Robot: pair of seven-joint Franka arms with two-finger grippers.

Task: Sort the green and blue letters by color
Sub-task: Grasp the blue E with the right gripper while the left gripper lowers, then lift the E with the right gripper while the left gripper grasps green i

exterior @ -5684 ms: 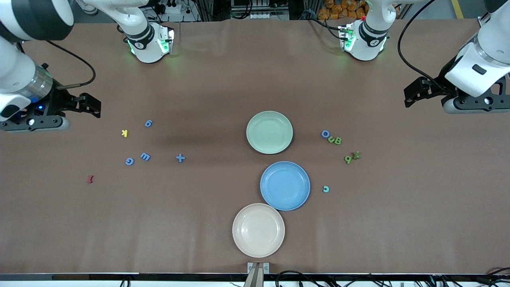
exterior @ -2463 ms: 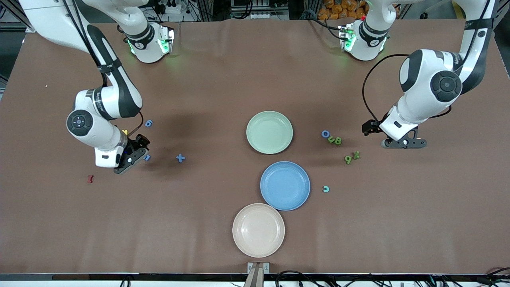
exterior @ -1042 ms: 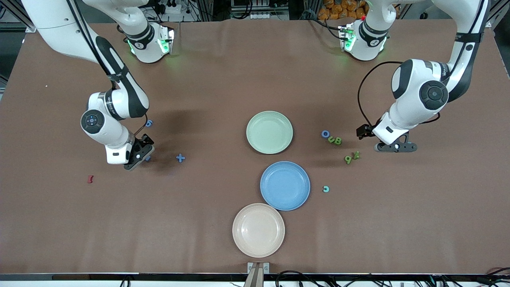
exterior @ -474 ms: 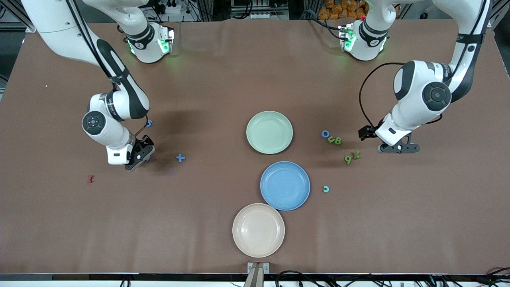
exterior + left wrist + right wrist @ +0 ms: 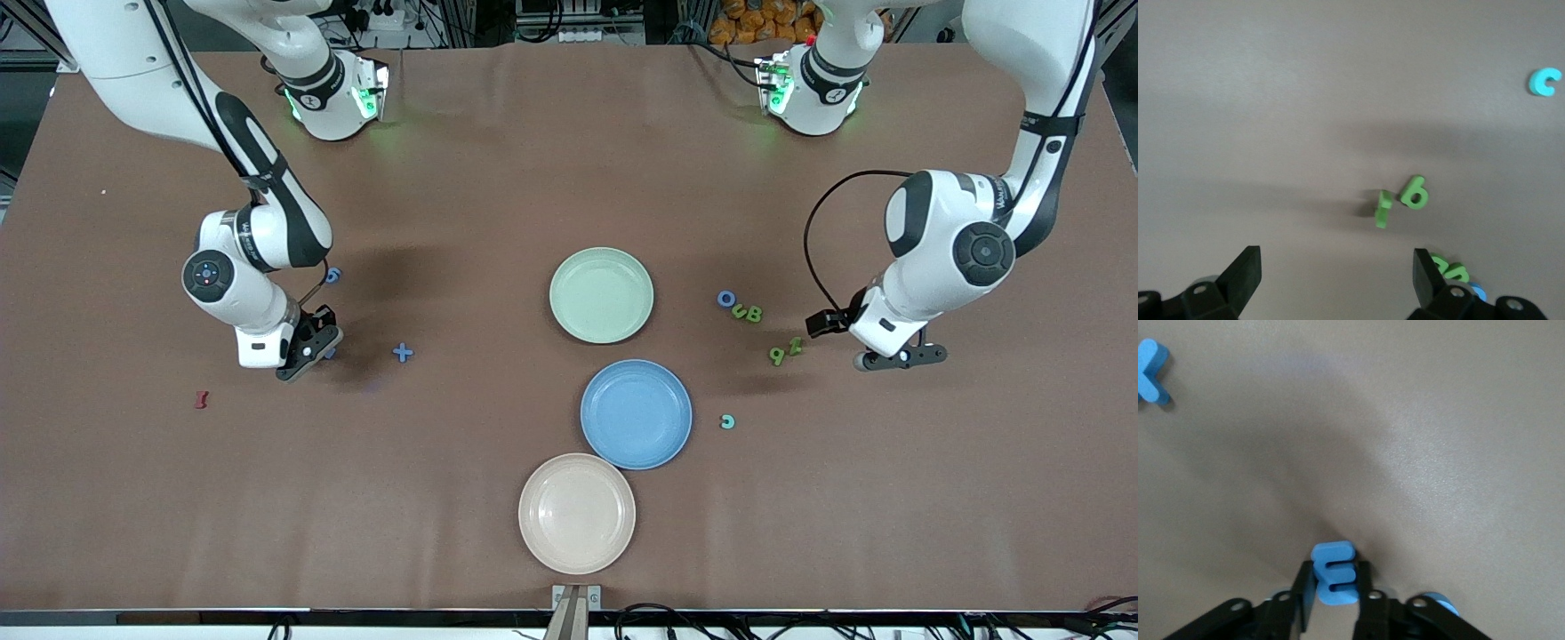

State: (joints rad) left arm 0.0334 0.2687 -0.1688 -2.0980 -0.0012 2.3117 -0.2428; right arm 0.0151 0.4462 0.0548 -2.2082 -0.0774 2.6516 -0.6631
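My right gripper (image 5: 313,348) is down at the table toward the right arm's end, shut on a blue letter E (image 5: 1333,577) that stands between its fingers. A blue plus (image 5: 403,353) and a blue 6 (image 5: 332,276) lie close by. My left gripper (image 5: 821,324) hangs open and empty just beside a green 9 (image 5: 777,356) and a small green piece (image 5: 795,346). The left wrist view shows that 9 (image 5: 1413,192) ahead of the open left gripper (image 5: 1336,280). A blue O (image 5: 726,299) touches green letters U and B (image 5: 748,313).
A pale green plate (image 5: 601,267), a blue plate (image 5: 636,382) and a beige plate (image 5: 577,476) run down the middle of the table. A teal C (image 5: 727,421) lies beside the blue plate. A dark red I (image 5: 202,400) lies near the right arm.
My right gripper's fingers have shut on the blue E. My left arm has swung toward the front camera, bringing its gripper level with the green 9.
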